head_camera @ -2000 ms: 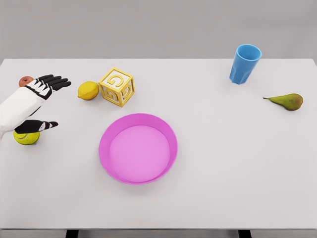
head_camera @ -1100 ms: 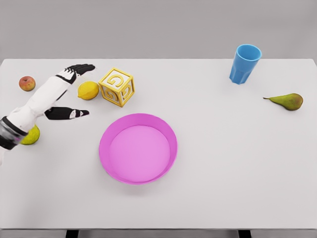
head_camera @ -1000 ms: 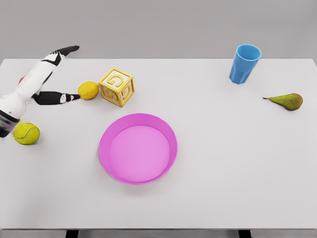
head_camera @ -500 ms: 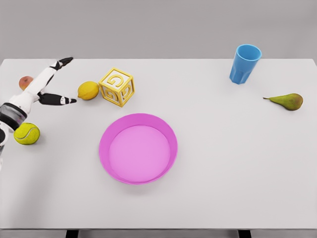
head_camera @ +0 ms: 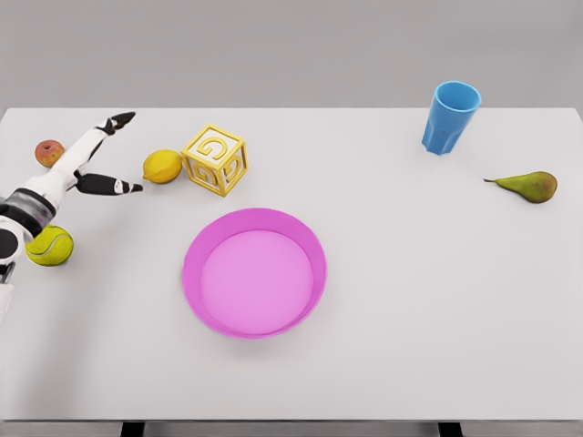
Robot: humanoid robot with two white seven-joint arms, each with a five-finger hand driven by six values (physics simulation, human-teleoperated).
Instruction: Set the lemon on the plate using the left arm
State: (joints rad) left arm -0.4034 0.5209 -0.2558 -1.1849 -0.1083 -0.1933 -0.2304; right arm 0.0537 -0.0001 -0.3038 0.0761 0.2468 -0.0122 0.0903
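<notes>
Head view: a small yellow lemon (head_camera: 163, 167) sits on the white table (head_camera: 410, 300), touching the left side of a yellow wooden letter block (head_camera: 214, 160) and well apart from the round pink plate (head_camera: 254, 271) nearer the camera. The robot's left hand (head_camera: 86, 162) lies just left of the lemon, fingers spread wide and holding nothing, its thumb tip close to the fruit. Beside the arm are a red apple (head_camera: 49, 152) and a green tennis ball (head_camera: 49, 245). A blue plastic cup (head_camera: 451, 116) and a green pear (head_camera: 526, 186) stand far right.

Bright, even, soft-shadowed, sharp render
</notes>
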